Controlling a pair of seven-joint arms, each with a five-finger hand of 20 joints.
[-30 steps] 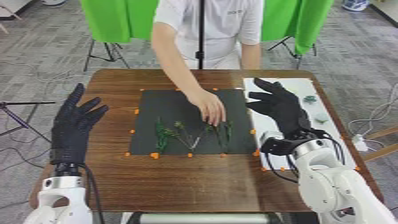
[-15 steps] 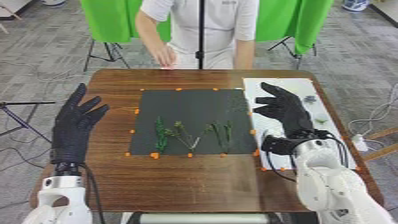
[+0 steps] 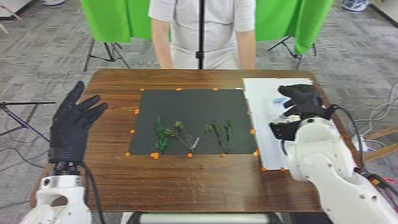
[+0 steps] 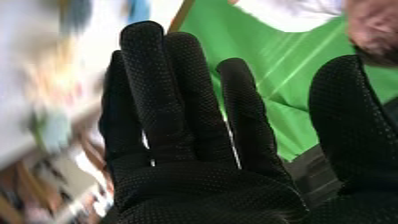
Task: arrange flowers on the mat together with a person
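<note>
Right hand (image 3: 303, 96) over the white board (image 3: 263, 92), right of the mat (image 3: 189, 106).
Its fingers are partly curled; the left hand (image 3: 73, 125) spreads.

Brown wooden surface (image 3: 195, 185), gray streaked floor (image 3: 44, 60). Green cloth (image 3: 111, 20) hangs beyond far edge, dark tripod legs (image 3: 109, 50) below it. Slim black pole (image 3: 201, 30) stands upright, far side. Pale cables (image 3: 382, 112) lie on the floor, right side.

Your green sprigs (image 3: 161, 135) are lying side by side on the flat, dark mat (image 3: 189, 106). They're occupying its near half.
</note>
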